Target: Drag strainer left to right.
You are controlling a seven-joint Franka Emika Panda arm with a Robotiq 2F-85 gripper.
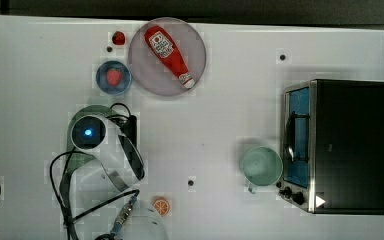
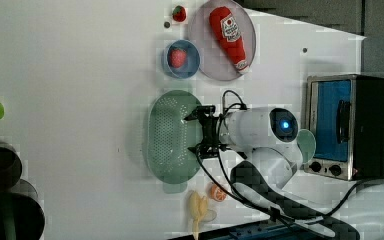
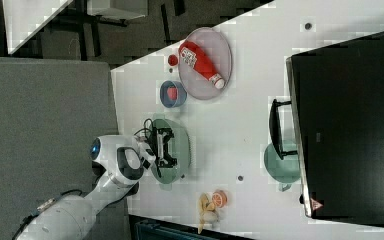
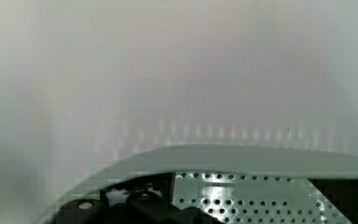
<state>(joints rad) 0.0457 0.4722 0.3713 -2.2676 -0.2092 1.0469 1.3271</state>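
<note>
Left view gave us the clearest look: the pincer [image 2: 194, 134] stood spread nearly to its widest, its black fingers [image 2: 198, 114] reaching over the near rim of the strainer [image 2: 169, 137] and gripping nothing (whether they touched the rim, we could not tell). We saw the strainer lying on the white tabletop [image 2: 80, 75] directly under the pincer, below the blue bowl [image 2: 182, 59] in the left view.

Pale green perforated strainer [image 2: 167, 137], upright
</note>
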